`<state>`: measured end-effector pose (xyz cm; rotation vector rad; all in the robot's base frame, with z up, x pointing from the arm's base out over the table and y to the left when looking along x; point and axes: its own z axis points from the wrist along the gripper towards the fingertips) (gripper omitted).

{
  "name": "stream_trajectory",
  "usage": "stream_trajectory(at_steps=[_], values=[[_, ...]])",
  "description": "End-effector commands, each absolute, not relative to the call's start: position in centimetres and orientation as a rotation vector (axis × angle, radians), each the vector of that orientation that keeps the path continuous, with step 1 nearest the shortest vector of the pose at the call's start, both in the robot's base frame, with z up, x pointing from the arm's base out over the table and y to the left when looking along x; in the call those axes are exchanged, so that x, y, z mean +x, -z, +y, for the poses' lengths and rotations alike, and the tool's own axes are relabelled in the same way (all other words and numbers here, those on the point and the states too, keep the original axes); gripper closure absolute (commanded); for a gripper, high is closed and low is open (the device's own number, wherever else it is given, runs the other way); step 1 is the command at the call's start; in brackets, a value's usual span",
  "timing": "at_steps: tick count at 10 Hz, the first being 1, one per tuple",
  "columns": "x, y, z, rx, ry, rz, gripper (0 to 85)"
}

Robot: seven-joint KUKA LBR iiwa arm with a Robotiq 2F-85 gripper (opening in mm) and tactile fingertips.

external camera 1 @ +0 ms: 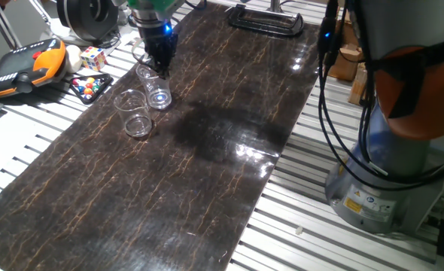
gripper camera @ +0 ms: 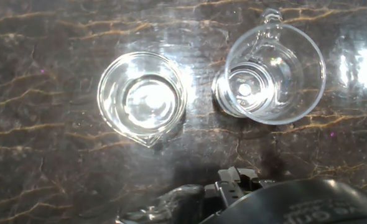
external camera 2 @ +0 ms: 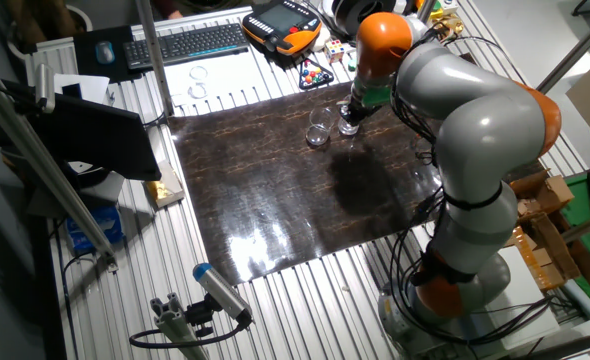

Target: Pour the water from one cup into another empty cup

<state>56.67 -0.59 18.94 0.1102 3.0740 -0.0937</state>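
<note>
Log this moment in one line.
gripper: over taller cup, empty, open or shut unclear | taller cup: upright | shorter cup: upright beside it | pour: not started

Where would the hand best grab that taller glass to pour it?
Probably around the taller glass's upper wall, coming from the side away from the shorter glass. It stands upright and tapers toward its base, and its neighbour is close alongside. A side grip also leaves the rim free for tipping.

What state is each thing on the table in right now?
Tall cup: standing upright, water too clear to make out.
Short cup: standing upright beside it, contents unclear.
Gripper: just above the tall cup, open or shut unclear.
</note>
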Motion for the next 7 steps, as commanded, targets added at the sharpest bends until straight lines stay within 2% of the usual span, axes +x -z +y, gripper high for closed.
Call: stream_trajectory(at_steps=[1,7], values=[[56.67,-18.95,-0.59,0.13,0.104,3.072,84.3],[56.71,-18.89,-0.37,0.097,0.126,3.121,84.3]])
